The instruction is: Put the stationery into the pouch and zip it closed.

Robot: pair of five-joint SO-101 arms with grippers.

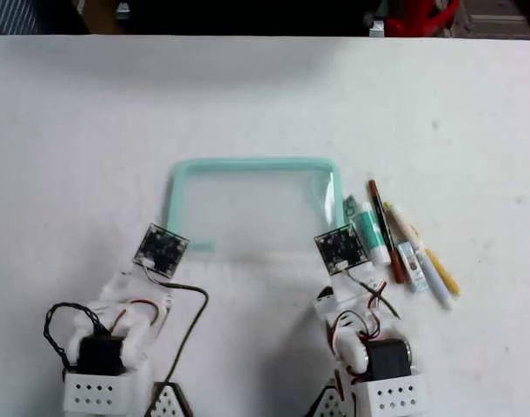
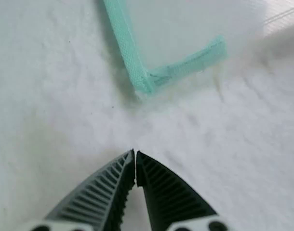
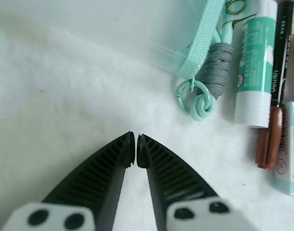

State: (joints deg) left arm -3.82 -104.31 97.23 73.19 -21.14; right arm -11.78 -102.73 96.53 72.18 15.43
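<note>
Right now one pouch (image 1: 252,163) lies flat, with five stationery pieces (image 1: 369,233) bunched beside its right edge. The left gripper (image 2: 135,154) and right gripper (image 3: 136,137) sit pinched closed, empty, over open table (image 1: 91,130).

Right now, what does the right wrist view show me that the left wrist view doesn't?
Right wrist view: one corner of the pouch, its ring-shaped zipper pull on a grey cord. Beside it lie the glue stick, brown pen and a pale blue item, all outside the pouch.

Left wrist view: the pouch's other near corner.

Shared: the pouch's teal edging, the white table, and each arm's own tool, the left end effector and the right end effector, both shut and empty.
</note>
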